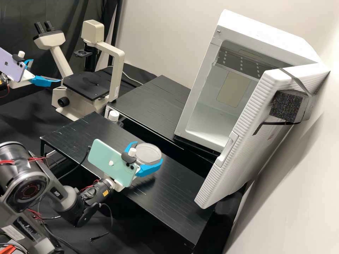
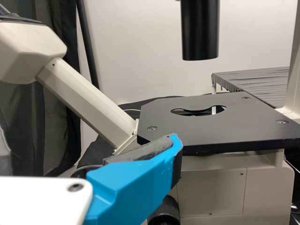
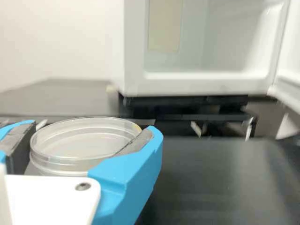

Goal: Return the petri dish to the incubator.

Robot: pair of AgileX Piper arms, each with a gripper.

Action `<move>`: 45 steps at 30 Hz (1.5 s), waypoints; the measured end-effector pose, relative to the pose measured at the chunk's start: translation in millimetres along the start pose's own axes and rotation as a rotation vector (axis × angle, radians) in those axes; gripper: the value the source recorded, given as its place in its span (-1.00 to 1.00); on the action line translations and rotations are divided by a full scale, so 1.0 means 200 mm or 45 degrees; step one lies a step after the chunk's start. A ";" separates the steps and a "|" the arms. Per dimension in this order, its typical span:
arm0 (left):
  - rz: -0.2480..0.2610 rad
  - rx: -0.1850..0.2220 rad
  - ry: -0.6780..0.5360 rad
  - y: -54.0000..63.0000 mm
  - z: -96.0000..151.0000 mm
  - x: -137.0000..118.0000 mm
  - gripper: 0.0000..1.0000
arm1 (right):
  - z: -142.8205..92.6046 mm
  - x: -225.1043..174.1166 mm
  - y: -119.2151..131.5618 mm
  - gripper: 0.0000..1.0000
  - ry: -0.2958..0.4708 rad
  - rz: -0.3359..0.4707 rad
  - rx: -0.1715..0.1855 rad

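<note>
Petri dish [image 3: 84, 145], near level and held up in front of the incubator [image 1: 265, 31], over the bench [image 1: 169, 208] on the same side as its open mouth. The right gripper [image 1: 149, 151] has it: the jaws stand apart by just the dish's width, dark pads [image 3: 137, 142] against opposite sides of the wall. The left gripper [image 1: 45, 71], well away from the incubator beside the microscope [image 1: 88, 84], has its jaws spread with nothing between them.

I'd expect thin clear plastic: light, stiff, slick, and quick to crack if squeezed. The rim looks doubled, so probably a lid over a base; keep hold low on the side wall, taking in the base, or the lid might lift alone. Carry it flat into the incubator, clear of the door [image 1: 247, 102].

I can make out no writing on the dish. An orange label [image 1: 106, 193] marks the right wrist.
</note>
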 end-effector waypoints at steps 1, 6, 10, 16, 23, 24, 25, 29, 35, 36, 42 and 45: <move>0.000 0.000 0.000 0.00 0.00 0.00 1.00 | 0.00 0.02 0.03 -1.00 0.014 0.024 -0.007; 0.000 0.000 0.000 0.00 0.00 0.00 1.00 | 0.00 0.17 0.14 -1.00 0.044 0.115 -0.035; 0.000 0.000 0.000 0.00 0.00 0.00 1.00 | 0.02 0.34 0.25 -1.00 0.059 0.195 -0.055; 0.000 0.000 0.000 0.00 0.00 0.00 1.00 | 0.06 0.61 0.38 -1.00 0.041 0.226 -0.041; 0.000 0.000 0.000 0.00 0.00 0.00 1.00 | 0.12 0.90 0.48 -1.00 -0.054 0.186 -0.042; 0.000 0.000 0.000 0.00 0.00 0.00 1.00 | 0.12 0.93 0.50 -1.00 -0.061 0.187 -0.031; 0.000 0.000 0.000 0.00 0.00 0.00 1.00 | 0.13 0.97 0.51 -1.00 -0.067 0.188 -0.021; 0.000 0.000 0.000 0.00 0.00 0.00 1.00 | 0.16 1.08 0.57 -1.00 -0.082 0.199 -0.014; 0.000 0.000 0.000 0.00 0.00 0.00 1.00 | 0.19 1.21 0.61 -1.00 -0.091 0.205 -0.002; 0.000 0.000 0.000 0.00 0.00 0.00 1.00 | 0.19 1.23 0.62 -1.00 -0.094 0.206 -0.003; 0.000 0.000 0.000 0.00 0.00 0.00 1.00 | 0.23 1.35 0.59 -1.00 -0.129 0.168 0.002; 0.000 0.000 0.000 0.00 0.00 0.00 1.00 | 0.23 1.40 0.55 -1.00 -0.142 0.137 0.005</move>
